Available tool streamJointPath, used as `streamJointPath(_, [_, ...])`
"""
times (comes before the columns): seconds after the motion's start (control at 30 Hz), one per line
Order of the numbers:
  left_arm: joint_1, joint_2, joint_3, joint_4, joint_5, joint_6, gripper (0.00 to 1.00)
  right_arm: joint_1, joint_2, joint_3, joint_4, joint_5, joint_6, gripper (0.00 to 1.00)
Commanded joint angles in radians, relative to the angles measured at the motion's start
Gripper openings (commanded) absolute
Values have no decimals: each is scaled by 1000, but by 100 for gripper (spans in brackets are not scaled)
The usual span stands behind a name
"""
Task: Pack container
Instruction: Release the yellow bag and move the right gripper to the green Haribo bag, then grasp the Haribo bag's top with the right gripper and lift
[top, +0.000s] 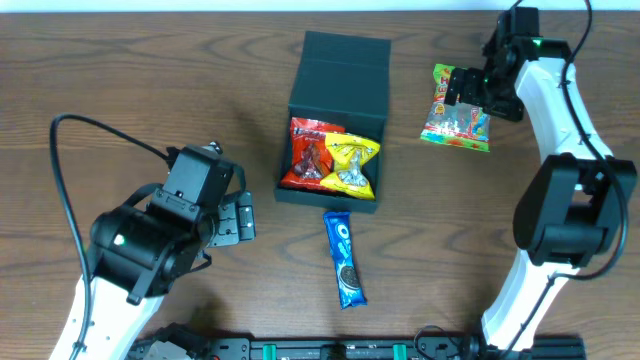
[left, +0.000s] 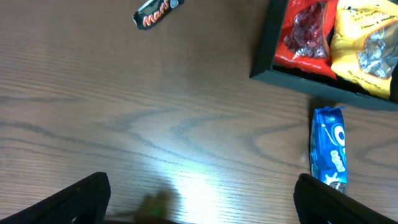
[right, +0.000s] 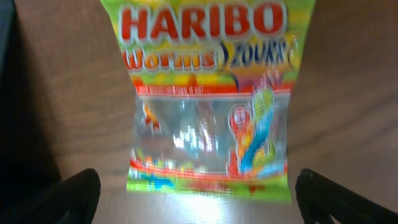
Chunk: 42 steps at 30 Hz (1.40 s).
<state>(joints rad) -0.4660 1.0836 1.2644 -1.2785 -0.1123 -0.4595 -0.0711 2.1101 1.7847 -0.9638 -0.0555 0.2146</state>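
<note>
Right now I see the container (top: 345, 70) mid-table toward the far edge, lid open, with a red packet (top: 308, 155) and a yellow packet (top: 352, 165) inside and a blue Oreo packet (top: 345, 258) just near of it. My right gripper (top: 470, 92) hangs wide open over the Haribo bag (top: 455, 128) at far right. My left gripper (top: 236, 218), equally wide, hovers above the table (top: 120, 80) at near left.

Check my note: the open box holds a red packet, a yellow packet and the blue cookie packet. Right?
No. The blue cookie packet lies on the table just outside the box, as the overhead view shows. The box holds only the red packet and the yellow packet.
</note>
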Motion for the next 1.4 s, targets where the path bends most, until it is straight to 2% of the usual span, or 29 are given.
streamJointPath(0.0, [0, -2, -7, -3, 8, -21, 95, -10, 22, 21, 31, 0, -44, 99])
streamJointPath(0.33, [0, -5, -7, -4, 4, -20, 95, -13, 66, 21, 130, 7, -48, 99])
streamJointPath(0.83, [0, -6, -7, -3, -3, -20, 95, -10, 193, 20, 149, 11, -48, 99])
streamJointPath(1.13, [0, -6, -7, -3, -11, -20, 95, -5, 203, 20, 124, -6, -47, 99])
streamJointPath(1.27, [0, -6, -7, -4, -24, -20, 95, -5, 200, 20, 108, -6, -47, 85])
streamJointPath(1.37, [0, -6, -7, -4, -26, -19, 95, -5, 187, 20, 100, -6, -47, 67])
